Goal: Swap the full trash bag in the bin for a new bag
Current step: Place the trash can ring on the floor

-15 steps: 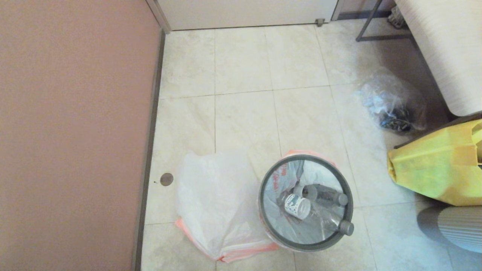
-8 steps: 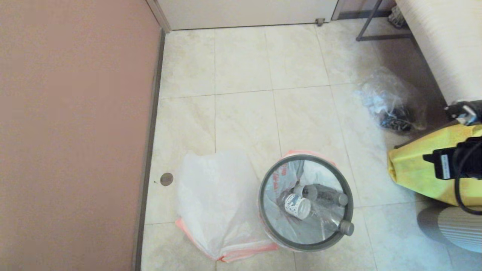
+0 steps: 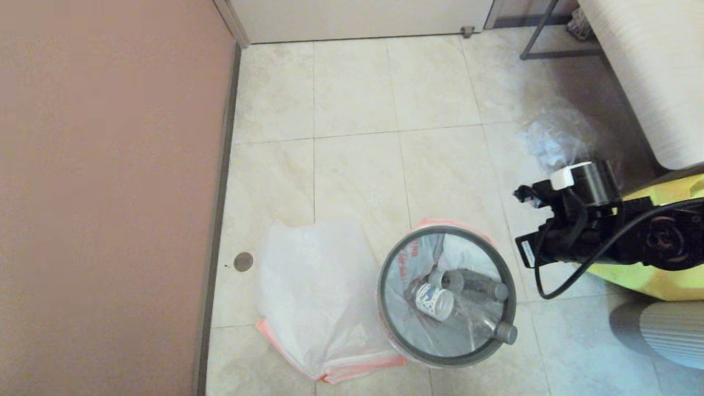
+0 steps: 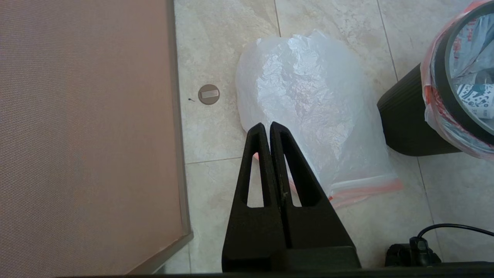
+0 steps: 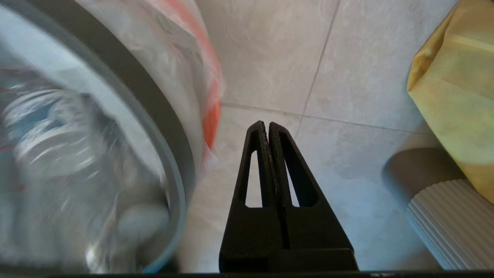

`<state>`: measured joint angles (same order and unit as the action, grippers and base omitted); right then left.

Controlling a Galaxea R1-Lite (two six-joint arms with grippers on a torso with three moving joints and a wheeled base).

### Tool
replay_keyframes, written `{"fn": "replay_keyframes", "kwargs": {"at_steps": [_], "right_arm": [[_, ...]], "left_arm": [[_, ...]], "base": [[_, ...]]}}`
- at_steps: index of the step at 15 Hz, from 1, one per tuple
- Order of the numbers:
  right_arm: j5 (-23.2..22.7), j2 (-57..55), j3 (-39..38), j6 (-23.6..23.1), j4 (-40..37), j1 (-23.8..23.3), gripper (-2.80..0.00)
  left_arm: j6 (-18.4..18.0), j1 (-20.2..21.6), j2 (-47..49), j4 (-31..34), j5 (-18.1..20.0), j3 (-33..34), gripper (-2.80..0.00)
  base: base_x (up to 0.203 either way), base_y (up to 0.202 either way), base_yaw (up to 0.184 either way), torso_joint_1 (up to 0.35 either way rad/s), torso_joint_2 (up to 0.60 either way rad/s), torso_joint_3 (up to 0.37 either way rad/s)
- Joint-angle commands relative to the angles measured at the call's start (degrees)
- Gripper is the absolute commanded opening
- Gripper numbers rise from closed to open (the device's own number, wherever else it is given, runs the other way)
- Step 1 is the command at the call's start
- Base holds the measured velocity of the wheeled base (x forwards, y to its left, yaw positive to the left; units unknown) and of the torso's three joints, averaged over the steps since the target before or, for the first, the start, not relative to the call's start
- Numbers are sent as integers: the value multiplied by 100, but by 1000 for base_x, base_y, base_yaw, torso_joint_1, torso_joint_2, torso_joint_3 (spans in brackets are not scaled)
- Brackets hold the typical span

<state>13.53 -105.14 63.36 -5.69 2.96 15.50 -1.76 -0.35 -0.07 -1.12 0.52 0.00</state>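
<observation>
R gripper [image 5: 266, 125] hangs just beside the bin [image 3: 446, 297], fingers together, holding nothing. L gripper [image 4: 269, 125] parked over the new bag [image 3: 313, 291] on the floor by the wall, also shut. Full bag [image 3: 440, 286] sits in the bin under the hoop. Risk: closed fingers can't catch the hem, may knock the bin over.

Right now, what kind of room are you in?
Probably a home hallway or entry corner: pale tiled floor, a door at the far end, and a small lined bin holding empty bottles.
</observation>
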Motion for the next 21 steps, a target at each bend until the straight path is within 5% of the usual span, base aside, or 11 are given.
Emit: {"fn": "replay_keyframes", "kwargs": {"at_steps": [1, 3, 4, 19, 20, 21], "right_arm": [[273, -453, 118, -16, 135, 253, -280], [495, -329, 123, -18, 178, 343, -280], [548, -258, 124, -16, 179, 356, 0], [616, -408, 10, 120, 178, 762, 0], [616, -460, 24, 121, 183, 756, -280], [616, -490, 41, 125, 187, 753, -280]], "left_arm": [[0, 0, 7, -2, 0, 44, -280], [0, 0, 7, -2, 0, 44, -280], [0, 0, 7, -2, 0, 44, -280], [0, 0, 7, -2, 0, 44, -280], [0, 0, 7, -2, 0, 44, -280], [0, 0, 7, -2, 0, 44, -280]], "base": [[0, 0, 0, 0, 0, 0], [0, 0, 0, 0, 0, 0], [0, 0, 0, 0, 0, 0], [0, 0, 0, 0, 0, 0], [0, 0, 0, 0, 0, 0], [0, 0, 0, 0, 0, 0]]}}
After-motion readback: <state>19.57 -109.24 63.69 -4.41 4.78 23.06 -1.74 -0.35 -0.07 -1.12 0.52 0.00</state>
